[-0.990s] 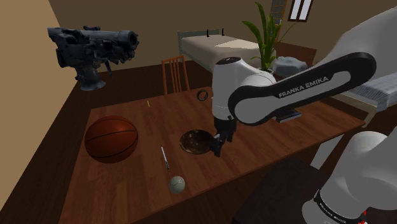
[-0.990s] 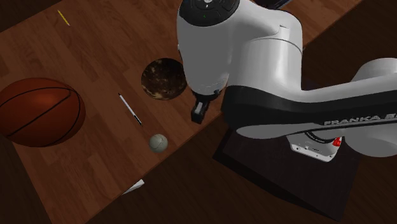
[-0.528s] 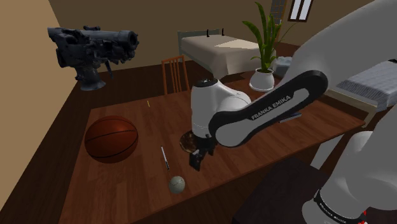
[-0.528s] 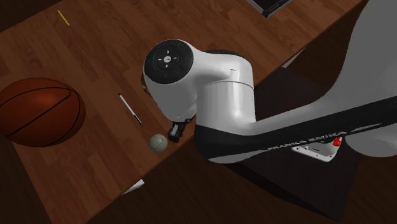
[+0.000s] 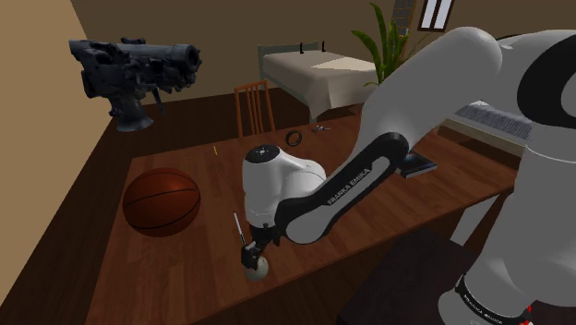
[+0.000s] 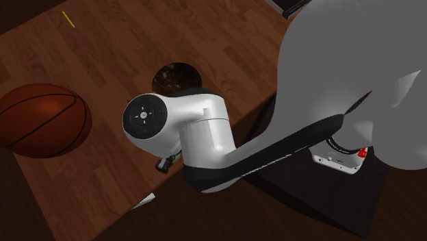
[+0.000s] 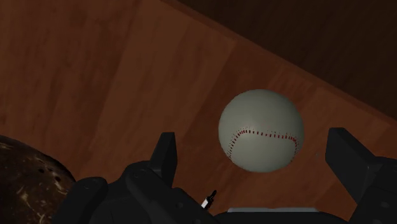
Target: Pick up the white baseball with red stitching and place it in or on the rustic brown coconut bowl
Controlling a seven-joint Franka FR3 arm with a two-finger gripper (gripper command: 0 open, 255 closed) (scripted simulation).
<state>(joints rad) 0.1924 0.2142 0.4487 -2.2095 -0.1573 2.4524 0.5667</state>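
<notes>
The baseball (image 7: 261,130), off-white with red stitching, lies on the wooden table (image 5: 185,268) close to its near edge. It also shows in the shoulder view (image 5: 258,269), just under the hand. My gripper (image 7: 257,159) is open and low over it. One black finger (image 7: 164,156) stands on either side of the ball, and neither touches it. The mottled dark brown coconut bowl (image 6: 172,77) sits farther in on the table, partly behind the arm. Its rim (image 7: 25,184) shows beside the hand.
A basketball (image 5: 162,201) rests at the shoulder view's left. A thin white pen (image 5: 238,224) lies between it and the baseball. A small yellow pencil (image 5: 215,148) and a dark ring (image 5: 294,138) lie at the far side. A chair (image 5: 255,106) stands behind the table.
The arm has swung from over the bowl toward the table's near edge and come down. The open fingers now stand on either side of the baseball.
</notes>
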